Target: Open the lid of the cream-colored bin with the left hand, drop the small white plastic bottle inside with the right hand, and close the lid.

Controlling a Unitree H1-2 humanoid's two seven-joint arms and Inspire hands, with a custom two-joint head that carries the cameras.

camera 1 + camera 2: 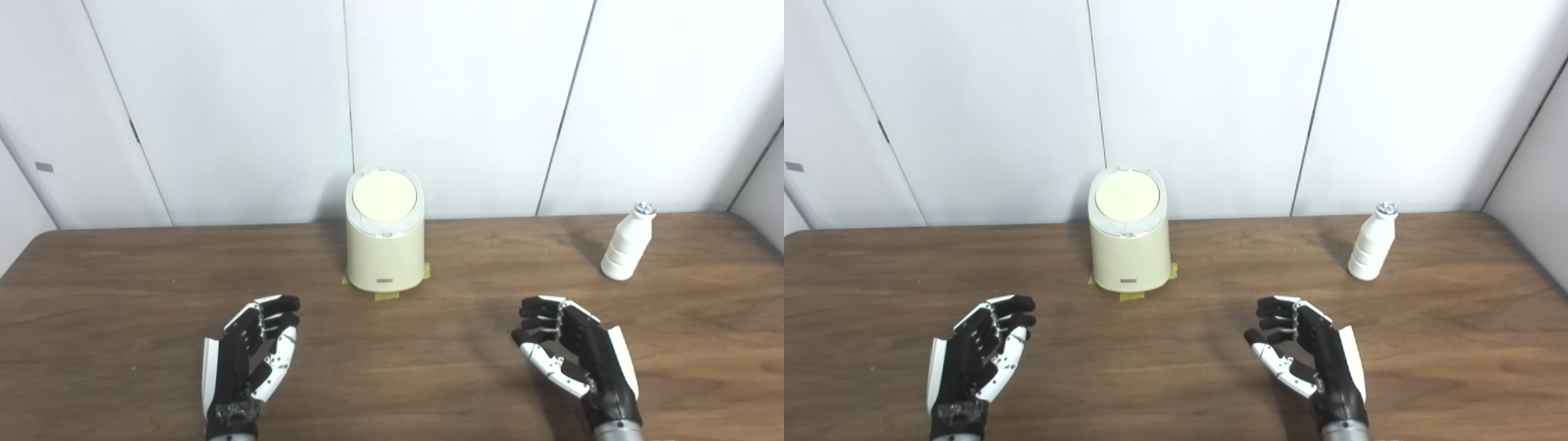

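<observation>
Both the left hand (254, 355) and the right hand (576, 358) hover empty with fingers apart, while the bottle (626, 244) stands upright at 3 o'clock from the closed bin (384, 245), and it seems light, stiff and easily tipped, so its ribbed middle is probably the best place to hold.

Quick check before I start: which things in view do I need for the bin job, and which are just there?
Needed:
cream bin, lid shut
white bottle, upright, far right
left hand, open
right hand, open

Just there:
yellow tape under the bin
wooden table
white wall panels
</observation>
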